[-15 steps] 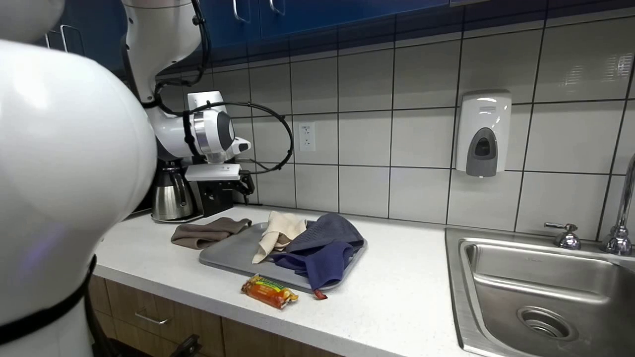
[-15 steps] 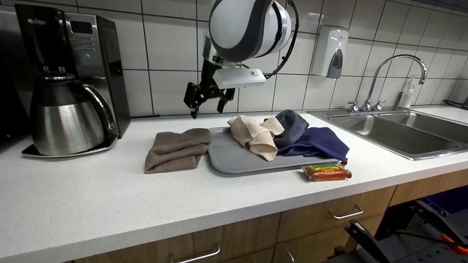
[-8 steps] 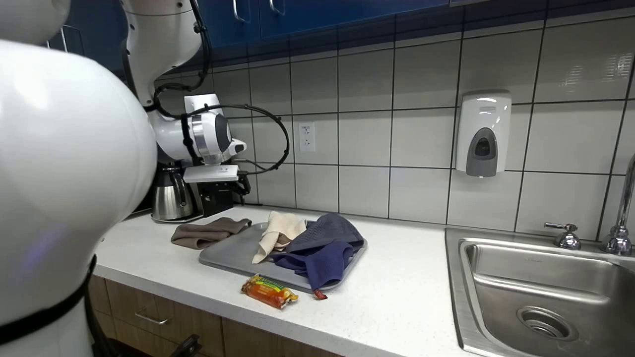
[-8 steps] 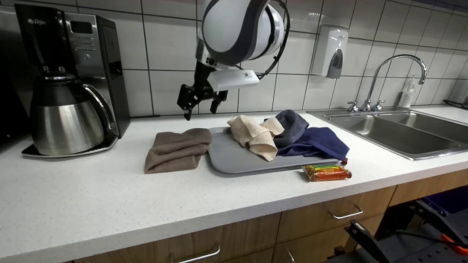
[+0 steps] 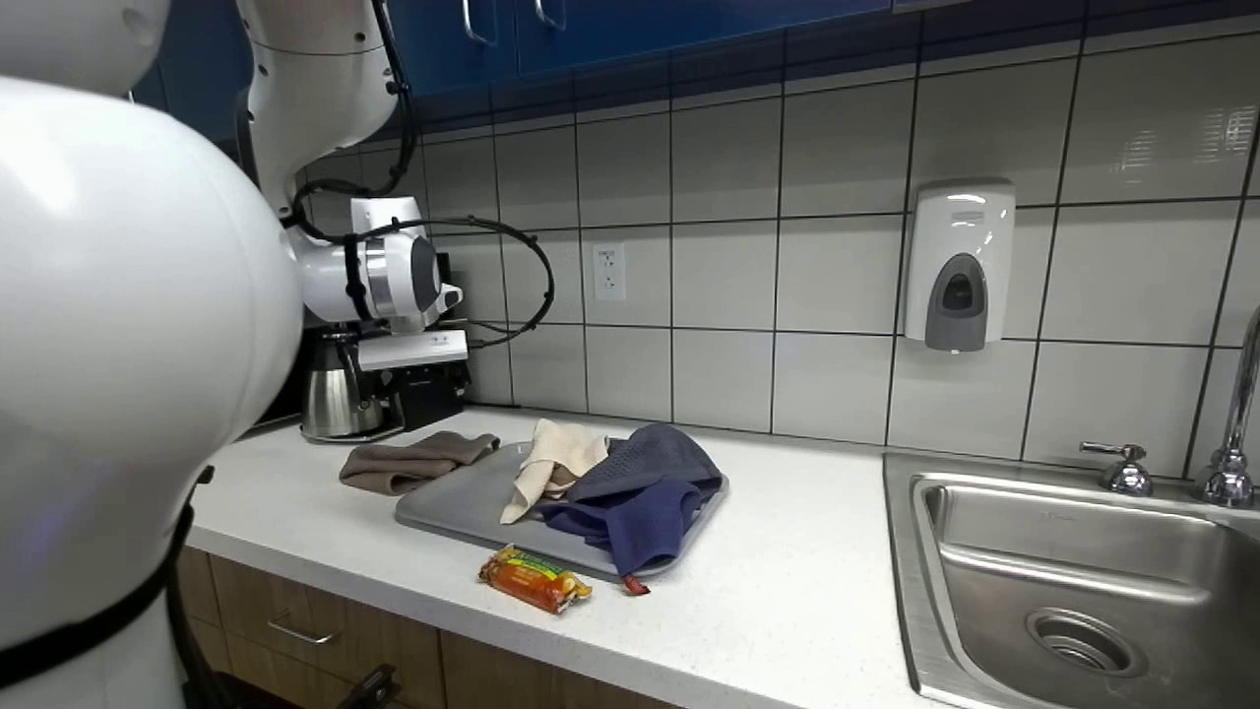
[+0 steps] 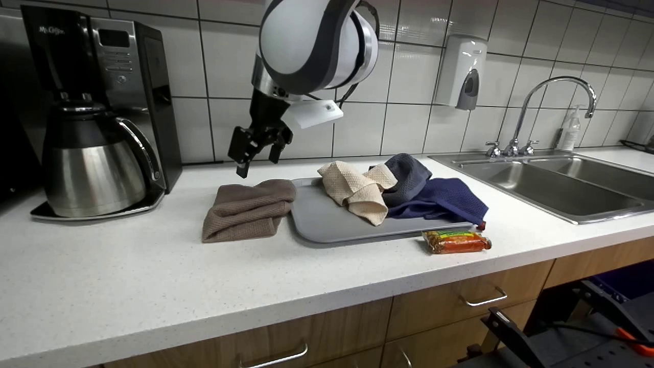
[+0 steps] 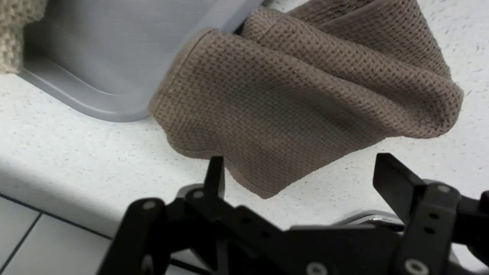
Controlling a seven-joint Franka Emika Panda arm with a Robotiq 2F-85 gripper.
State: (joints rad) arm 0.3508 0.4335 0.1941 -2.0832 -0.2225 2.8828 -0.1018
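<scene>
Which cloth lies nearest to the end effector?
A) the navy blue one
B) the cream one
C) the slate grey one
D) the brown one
D: in the wrist view the brown cloth fills the middle, just ahead of the open end effector, while only a piece of the cream cloth shows in the corner.

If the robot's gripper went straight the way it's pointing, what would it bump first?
Probably the brown cloth below the open gripper, though depth is unclear and the counter might come first.
</scene>
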